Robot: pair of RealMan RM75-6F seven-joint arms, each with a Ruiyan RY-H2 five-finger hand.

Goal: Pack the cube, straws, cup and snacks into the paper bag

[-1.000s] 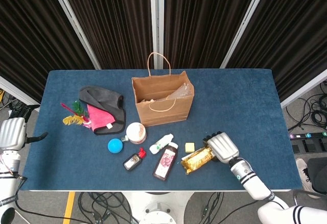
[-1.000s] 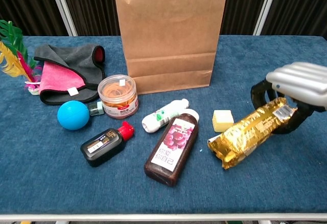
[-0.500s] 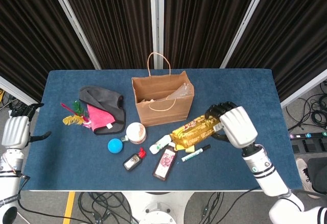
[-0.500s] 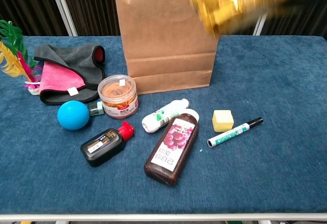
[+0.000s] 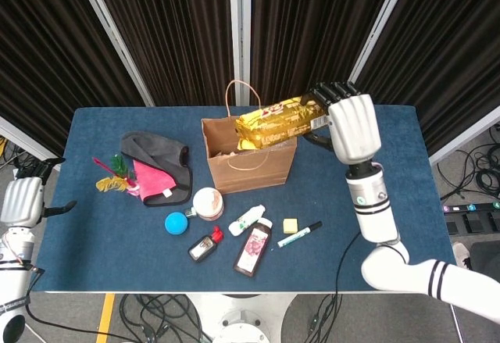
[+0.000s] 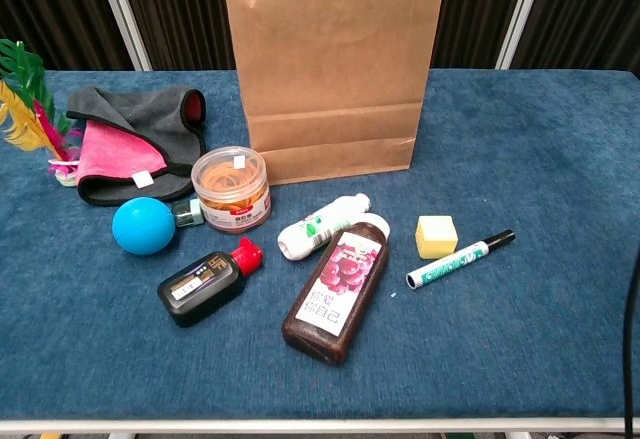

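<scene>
In the head view my right hand holds a gold snack packet in the air, its free end over the open top of the brown paper bag. The bag stands upright in the middle of the blue table, and something clear shows inside it at the right. A small yellow cube lies on the table in front of the bag. My left hand hovers off the table's left edge with nothing in it, its fingers too unclear to read. The chest view shows neither hand.
In front of the bag lie a marker pen, a dark juice bottle, a white tube, a black ink bottle, a round tub of rubber bands and a blue ball. Grey and pink cloths and feathers are at the left.
My right hand lifted the gold snack packet off the table and carried it up and back to above the bag's mouth. A marker pen that lay under it now shows.
</scene>
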